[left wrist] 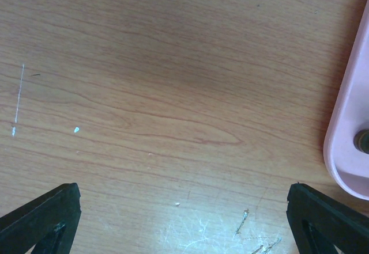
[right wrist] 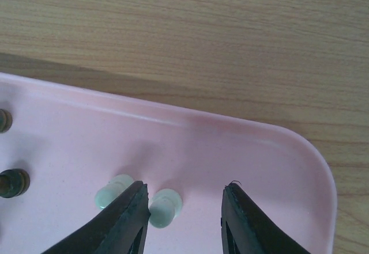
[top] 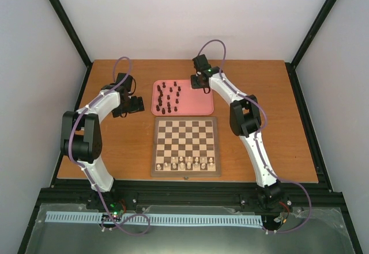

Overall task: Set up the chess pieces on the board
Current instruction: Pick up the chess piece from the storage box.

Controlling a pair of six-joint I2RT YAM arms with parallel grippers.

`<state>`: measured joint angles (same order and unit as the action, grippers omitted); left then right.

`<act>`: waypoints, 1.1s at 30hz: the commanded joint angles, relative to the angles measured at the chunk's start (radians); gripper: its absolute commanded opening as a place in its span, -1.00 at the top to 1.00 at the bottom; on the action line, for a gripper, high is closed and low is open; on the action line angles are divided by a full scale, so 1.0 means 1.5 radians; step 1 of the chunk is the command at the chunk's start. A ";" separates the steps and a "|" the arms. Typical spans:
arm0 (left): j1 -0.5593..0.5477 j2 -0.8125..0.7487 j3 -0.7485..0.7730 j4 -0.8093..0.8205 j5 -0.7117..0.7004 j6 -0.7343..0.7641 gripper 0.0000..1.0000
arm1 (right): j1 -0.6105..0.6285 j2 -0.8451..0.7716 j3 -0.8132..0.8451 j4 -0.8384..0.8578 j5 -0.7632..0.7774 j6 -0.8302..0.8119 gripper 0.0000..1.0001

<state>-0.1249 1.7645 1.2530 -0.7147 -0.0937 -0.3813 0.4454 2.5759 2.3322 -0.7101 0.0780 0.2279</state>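
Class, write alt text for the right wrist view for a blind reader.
The right gripper, jaws open, hangs over a corner of the pink tray, one pale chess piece between the jaws, a second pale piece just outside them. Two dark pieces sit at the left; wooden table lies beyond.

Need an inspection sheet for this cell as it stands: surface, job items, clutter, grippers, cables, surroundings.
Surface: wooden table, scratches and white specks by the left gripper.
Job's things: board centred, near side; set white pieces on its near rows; dark pieces upright in the pink tray; two loose white pieces at the tray's corner.
Clutter: nothing seen.
Grippers: left gripper open over bare table; right gripper open, straddling one loose white piece.
Cables: purple cables loop off both arms, clear of the pieces.
Surroundings: white walls, black frame.
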 commanded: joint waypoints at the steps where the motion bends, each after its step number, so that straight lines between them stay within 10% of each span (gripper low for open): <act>1: -0.003 0.008 0.026 -0.005 -0.006 0.007 -0.99 | 0.000 0.016 0.014 -0.007 -0.017 -0.007 0.28; 26: -0.002 -0.007 0.014 -0.004 -0.001 0.007 -0.99 | 0.000 0.032 0.040 -0.023 -0.023 -0.012 0.82; 33: -0.003 -0.012 0.009 -0.001 -0.001 0.006 -0.99 | 0.005 -0.099 -0.101 0.018 -0.011 -0.021 0.85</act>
<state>-0.1249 1.7645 1.2537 -0.7147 -0.0967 -0.3813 0.4458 2.5855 2.2860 -0.7078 0.0383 0.2127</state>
